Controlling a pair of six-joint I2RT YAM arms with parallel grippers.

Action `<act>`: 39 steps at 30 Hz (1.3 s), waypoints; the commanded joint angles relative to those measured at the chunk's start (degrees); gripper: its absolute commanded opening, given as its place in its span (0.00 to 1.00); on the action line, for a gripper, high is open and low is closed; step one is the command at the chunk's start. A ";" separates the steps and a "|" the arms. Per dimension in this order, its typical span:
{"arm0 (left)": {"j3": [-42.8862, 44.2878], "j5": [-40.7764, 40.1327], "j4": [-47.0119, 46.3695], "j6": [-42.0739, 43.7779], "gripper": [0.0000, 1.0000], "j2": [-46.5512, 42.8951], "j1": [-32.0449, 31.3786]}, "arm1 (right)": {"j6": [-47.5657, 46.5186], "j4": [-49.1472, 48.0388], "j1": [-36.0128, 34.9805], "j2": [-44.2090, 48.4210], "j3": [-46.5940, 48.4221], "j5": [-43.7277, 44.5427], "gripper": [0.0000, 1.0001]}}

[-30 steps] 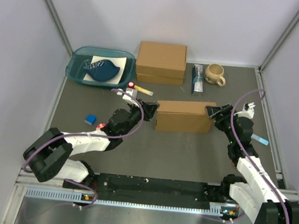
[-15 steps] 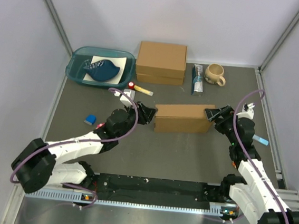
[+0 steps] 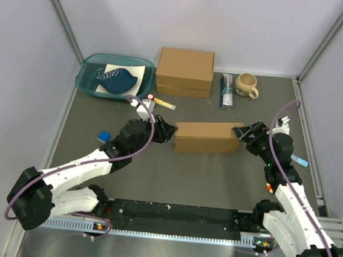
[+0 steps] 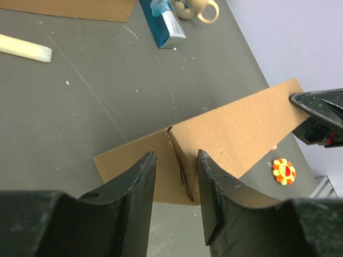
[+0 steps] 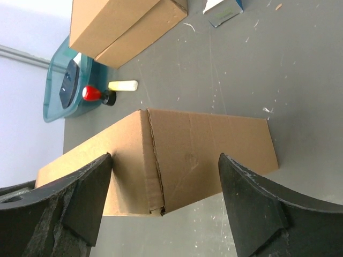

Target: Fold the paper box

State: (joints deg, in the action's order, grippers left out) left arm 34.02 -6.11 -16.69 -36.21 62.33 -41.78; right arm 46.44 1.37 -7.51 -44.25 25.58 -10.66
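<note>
The paper box (image 3: 207, 137) lies folded shut as a long brown block in the middle of the mat. My left gripper (image 3: 170, 131) is at its left end. In the left wrist view this gripper (image 4: 176, 156) is open with nothing between the fingers, and the box's corner (image 4: 236, 134) lies just beyond the tips. My right gripper (image 3: 242, 134) is at the box's right end. In the right wrist view it (image 5: 164, 156) is wide open, and the box's end (image 5: 203, 155) lies past the fingertips. The left fingertip (image 5: 104, 160) is near the box's long side.
A thicker brown box (image 3: 185, 72) stands at the back. Left of it is a teal tray (image 3: 84, 84), right of it a blue packet (image 3: 226, 91) and a mug (image 3: 247, 85). A red-capped item (image 3: 152, 97), a pale stick (image 3: 165, 104) and a blue block (image 3: 103, 137) lie nearby.
The left jaws have opened and stayed at the box's left end. The box has shifted a little to the left. The right gripper followed it, still wide open.
</note>
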 commanded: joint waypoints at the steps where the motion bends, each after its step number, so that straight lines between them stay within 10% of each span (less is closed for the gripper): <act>1: -1.41 5.84 7.38 1.93 0.39 1.22 0.21 | -5.74 13.04 -0.93 0.56 -1.14 -2.52 0.77; 9: -14.59 2.52 4.90 -1.06 0.34 -9.66 -5.06 | -3.20 22.36 -3.83 17.33 -9.50 -5.43 0.79; 18: -14.34 -13.22 18.44 -1.15 0.66 -33.31 -5.07 | -6.44 29.04 -4.45 19.47 3.76 -0.07 0.99; 39: -13.63 -14.28 22.22 -3.00 0.68 -26.72 -2.87 | -5.04 11.92 -4.36 1.72 -4.40 4.51 0.85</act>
State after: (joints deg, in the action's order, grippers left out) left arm 20.71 -19.59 4.97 -39.31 38.17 -45.69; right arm 40.73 20.82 -11.51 -41.91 22.72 -7.07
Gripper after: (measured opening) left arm 0.681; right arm 0.853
